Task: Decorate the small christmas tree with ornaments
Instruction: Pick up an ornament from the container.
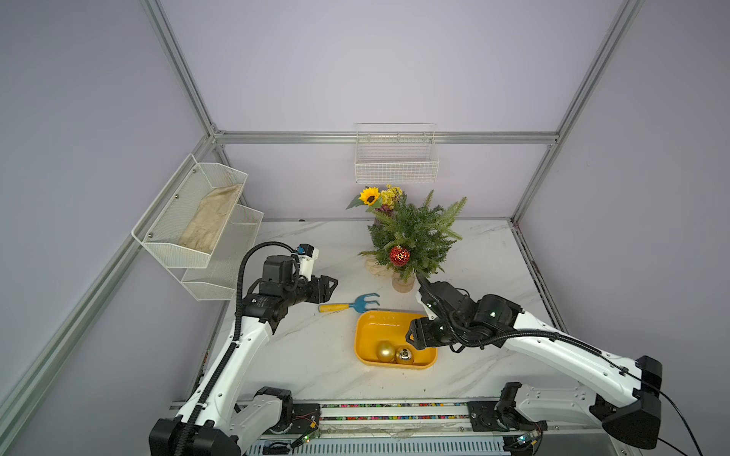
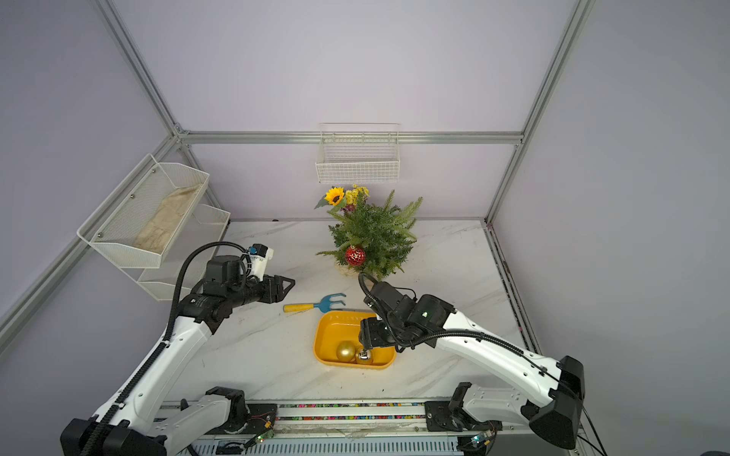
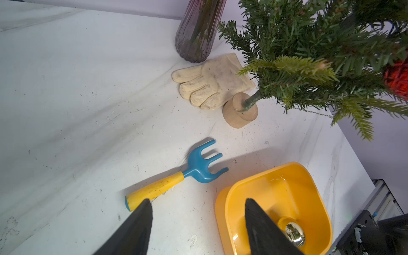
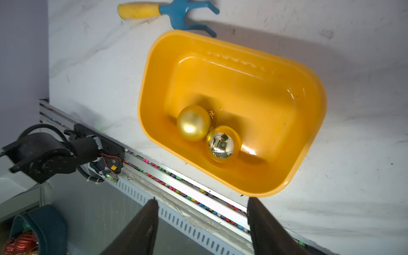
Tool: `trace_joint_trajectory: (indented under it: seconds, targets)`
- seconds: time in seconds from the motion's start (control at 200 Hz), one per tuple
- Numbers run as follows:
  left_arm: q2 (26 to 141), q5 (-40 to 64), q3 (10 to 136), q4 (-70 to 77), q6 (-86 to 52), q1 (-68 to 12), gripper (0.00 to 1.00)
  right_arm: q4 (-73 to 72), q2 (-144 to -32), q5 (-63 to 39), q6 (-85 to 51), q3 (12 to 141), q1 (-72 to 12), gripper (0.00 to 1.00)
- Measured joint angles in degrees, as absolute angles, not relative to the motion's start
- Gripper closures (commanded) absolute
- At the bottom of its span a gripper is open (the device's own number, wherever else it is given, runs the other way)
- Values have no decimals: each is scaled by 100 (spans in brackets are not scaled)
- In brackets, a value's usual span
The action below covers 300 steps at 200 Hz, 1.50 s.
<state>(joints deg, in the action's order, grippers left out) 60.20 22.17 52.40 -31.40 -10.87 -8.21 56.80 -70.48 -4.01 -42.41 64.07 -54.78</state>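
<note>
The tree (image 1: 414, 237) stands upright on the tabletop (image 1: 300, 355), well ahead of the left jaws and behind the right jaws, which point away from it. It is a small green pine with feathery, fern-like branches that are paler at the tips. Its thin green stem is set in a short, round stump (image 3: 240, 110) of pale wood. A red bauble (image 1: 399, 256), faceted and glinting like mirror mosaic, hangs among the lower branches on the side facing the arms, above the stump.

The other two baubles lie in a yellow tub (image 4: 309, 72), just ahead of and below the right jaws. The matte gold bauble (image 4: 193, 122) has a small gold cap, and the shiny gold bauble (image 4: 221, 144) mirrors its surroundings. They touch each other and sit against the tub's wall on the robot's side.

The right jaws hang over the tub, spread wide with nothing between them. The left jaws hover above the tabletop, also spread and empty. The yellow handle of a blue rake (image 3: 198, 167) ends just beyond them, with the tub beside it. Farther ahead of the left jaws a cream glove (image 3: 212, 81) lies flat just beside the stump, and a ribbed purple vase (image 3: 198, 33) stands beyond the glove.
</note>
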Motion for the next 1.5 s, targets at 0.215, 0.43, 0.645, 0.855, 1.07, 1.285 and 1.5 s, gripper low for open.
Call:
trace_joint_trajectory:
  seconds: [0.215,0.43,0.645,0.855,1.07,1.285,1.5]
  targets:
    - [6042,2233,5242,-3144,-1087,-810,33,5260,-7769,-228,-4222,6053,-5594,34]
    - [6042,2231,5242,-3148,-1087,-799,33,4707,-8270,-242,-4160,5734,-5599,34]
    - [6042,2231,5242,-3199,-1087,-799,33,4473,-8569,-329,-4117,5505,-5601,34]
    - [6042,2231,5240,-3225,-1087,-799,33,4442,-8917,-143,-4200,5518,-5599,37]
    - [6042,2228,5240,-3227,-1087,-799,33,4453,-9131,360,-4274,5798,-5570,42]
    - [6042,2224,5242,-3229,-1087,-799,33,4469,-9185,714,-4272,6023,-5500,42]
    - [6042,2224,5242,-3229,-1087,-799,33,4456,-8973,819,-4274,6069,-5461,42]
